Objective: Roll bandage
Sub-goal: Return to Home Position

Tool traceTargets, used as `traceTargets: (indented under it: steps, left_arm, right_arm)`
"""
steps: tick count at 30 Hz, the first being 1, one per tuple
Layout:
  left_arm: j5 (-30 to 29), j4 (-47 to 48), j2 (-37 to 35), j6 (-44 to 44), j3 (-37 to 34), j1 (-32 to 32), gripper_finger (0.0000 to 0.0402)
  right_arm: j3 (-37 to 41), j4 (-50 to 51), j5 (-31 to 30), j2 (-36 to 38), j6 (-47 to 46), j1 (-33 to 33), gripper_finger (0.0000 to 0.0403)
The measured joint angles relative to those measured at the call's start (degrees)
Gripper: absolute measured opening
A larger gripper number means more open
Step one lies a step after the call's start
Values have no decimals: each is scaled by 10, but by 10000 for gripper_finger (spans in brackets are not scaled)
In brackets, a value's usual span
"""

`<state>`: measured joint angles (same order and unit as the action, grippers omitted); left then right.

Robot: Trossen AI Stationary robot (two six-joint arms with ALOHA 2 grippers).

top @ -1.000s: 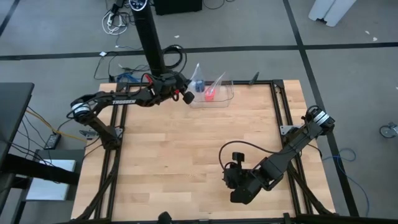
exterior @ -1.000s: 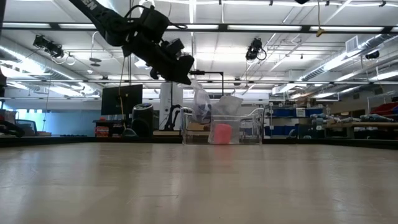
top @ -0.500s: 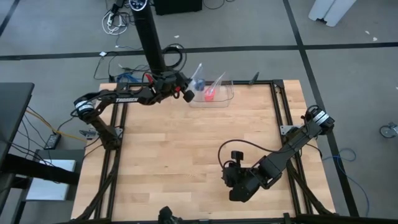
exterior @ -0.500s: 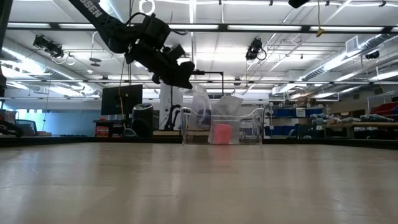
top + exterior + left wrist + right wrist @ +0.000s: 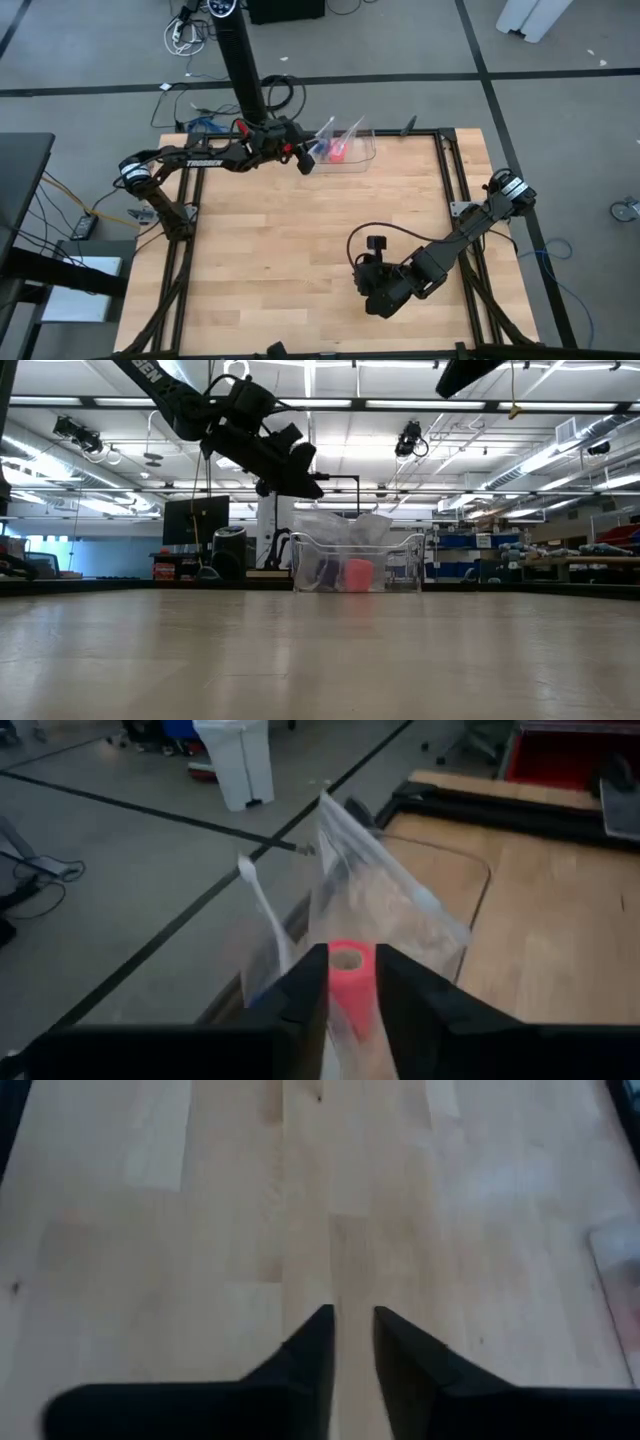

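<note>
A clear plastic bin (image 5: 352, 158) stands at the table's far edge. In it lie a clear plastic bag (image 5: 327, 138), a small pink-red roll (image 5: 338, 151) and a bit of the blue bandage (image 5: 318, 150), which sits low in the bin in the low view (image 5: 325, 573). My left gripper (image 5: 305, 163) hovers just left of the bin, above its rim (image 5: 312, 487), open by a narrow gap and empty. In the left wrist view, the pink-red roll (image 5: 350, 975) shows beyond the gap. My right gripper (image 5: 374, 297) hangs over the bare wood near the front, slightly open and empty (image 5: 350, 1335).
Black frame rails (image 5: 448, 170) run along the table's edges. Bare wood (image 5: 280, 250) lies between the two arms. A black post (image 5: 243, 60) stands behind the far edge.
The clear bag stood tall above the bin's rim and has now sunk and tipped lower into the bin; the blue bandage now shows at the bin's bottom. My left gripper has shifted slightly toward the bin. My right gripper has drifted a little toward the table's far edge.
</note>
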<state>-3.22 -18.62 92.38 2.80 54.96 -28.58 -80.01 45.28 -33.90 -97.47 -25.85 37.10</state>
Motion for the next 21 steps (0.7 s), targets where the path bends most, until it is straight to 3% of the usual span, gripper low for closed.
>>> traceTargets:
  steps: [4,8,12,15,21]
  left_arm:
    - [-3,31,-31,-5,0,8,125]
    - [5,83,-82,3,0,21,132]
    - [0,119,-128,17,-6,48,74]
    - [48,102,-167,24,-34,68,14]
    - [114,-54,-229,18,-163,110,5]
  right_arm:
    - [32,-23,-13,1,41,-10,15]
    - [61,-53,-23,6,84,-26,6]
    - [105,-143,-6,13,154,-55,3]
    - [158,-259,36,33,218,-88,2]
    - [274,-444,102,98,313,-152,1]
